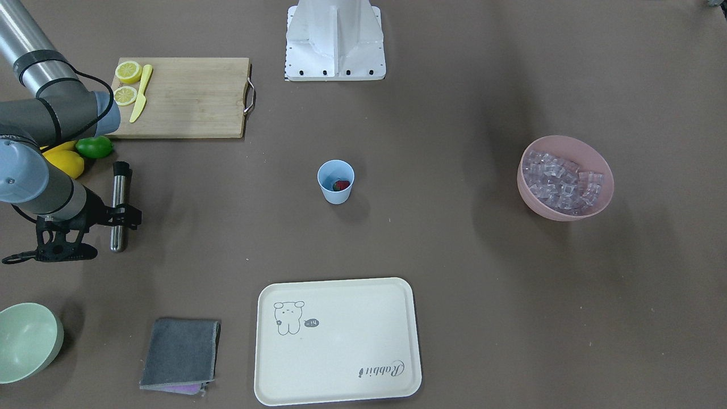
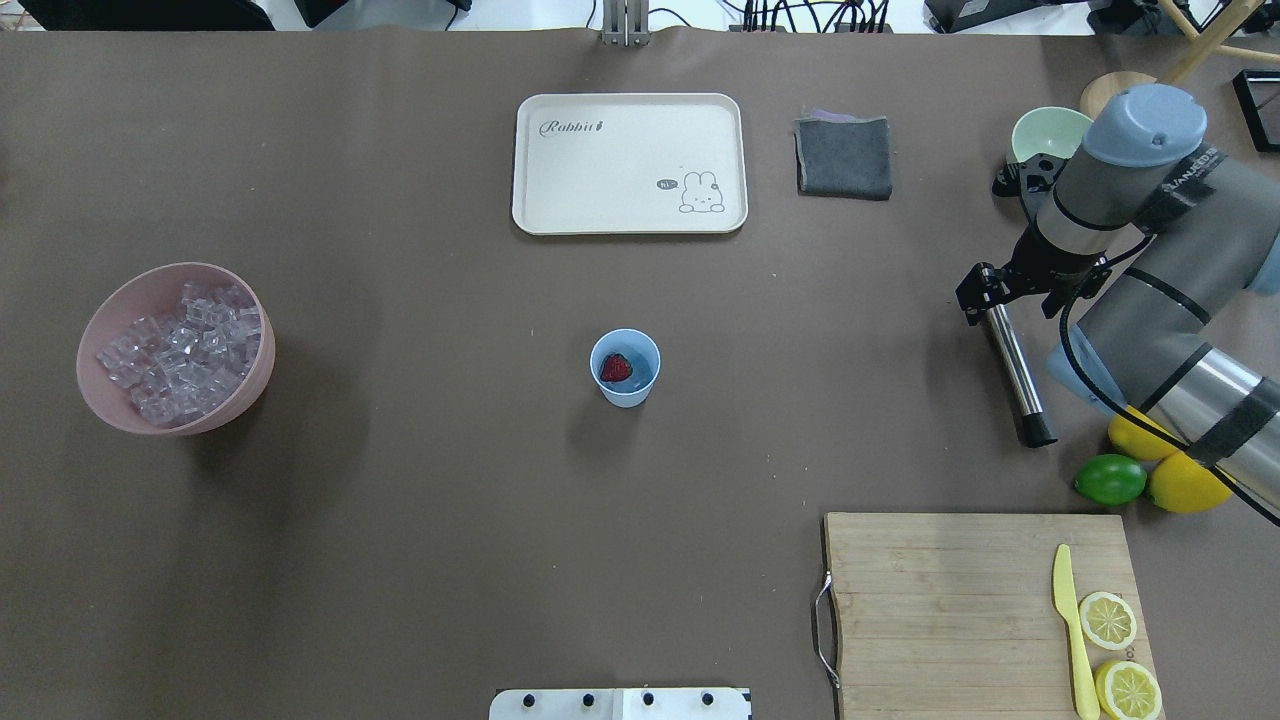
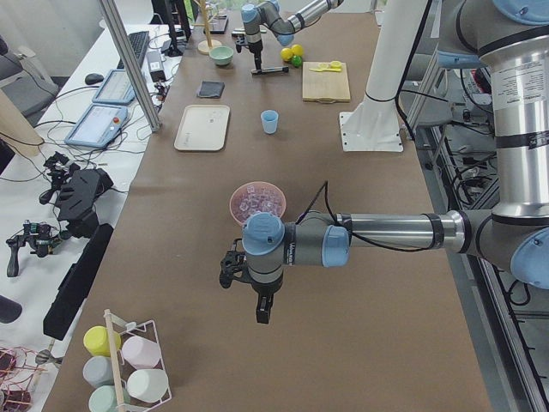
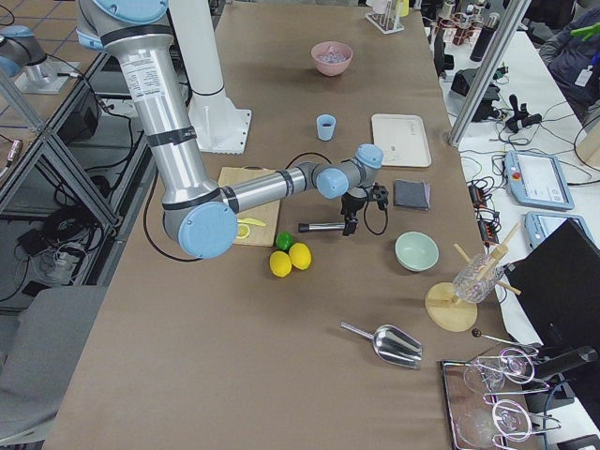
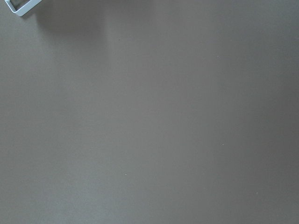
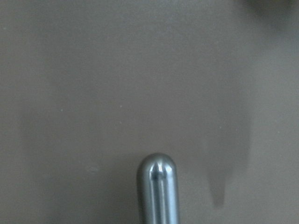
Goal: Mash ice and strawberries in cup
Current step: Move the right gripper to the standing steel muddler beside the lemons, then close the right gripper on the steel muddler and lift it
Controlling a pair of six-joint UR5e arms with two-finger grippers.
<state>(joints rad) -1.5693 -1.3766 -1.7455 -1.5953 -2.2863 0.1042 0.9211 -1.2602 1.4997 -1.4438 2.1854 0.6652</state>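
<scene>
So the cup (image 2: 630,395) stands upright pretty much dead centre of the brown surface (image 2: 400,500). It's a small pale-blue tapered thing, smooth like plastic. One strawberry (image 2: 615,368) lies in the bottom of it, red with a dark top.

Everything else is well apart from it. Across from the robot is a cream tray (image 2: 610,170) with rounded corners and a little cartoon animal printed on it. Beside that is a folded grey cloth (image 2: 843,158), kinda fuzzy.

Way off on the robot's left is a round pink bowl (image 2: 125,305) heaped with ice (image 2: 185,350), clear glassy cubes.

On the robot's right there's a wooden cutting board (image 2: 940,600) with a wire handle. Two lemon halves (image 2: 1107,620) and a yellow knife (image 2: 1070,630) sit on it, with a lime (image 2: 1110,480) and whole lemons (image 2: 1185,485) just past it. A pale green bowl (image 2: 1045,130) is further out.

Near the fruit, the right claw (image 2: 988,300) is wide open over one end of a shiny metal rod (image 2: 1012,370) with a black tip. The rod rests on the surface.

The left claw (image 3: 262,313) hangs over bare surface out past the pink bowl, and I can't tell how open it is.
</scene>
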